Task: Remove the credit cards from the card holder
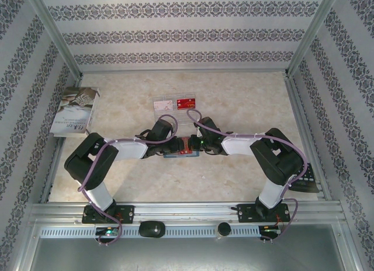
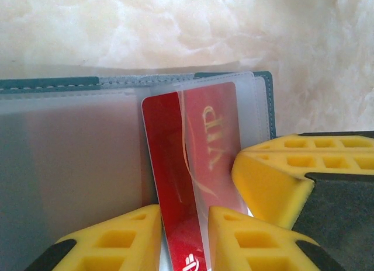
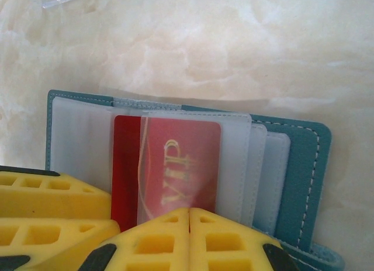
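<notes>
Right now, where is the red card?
In the left wrist view, the red card lies partly out of a clear sleeve of the teal card holder, in the gap between the left fingers.

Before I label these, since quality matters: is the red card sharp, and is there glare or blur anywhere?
Left wrist: card sharp, VIP readable through a hazy sleeve. Right wrist: VIP readable too, table bright and washed pale. Top external: holder too small for detail.
</notes>
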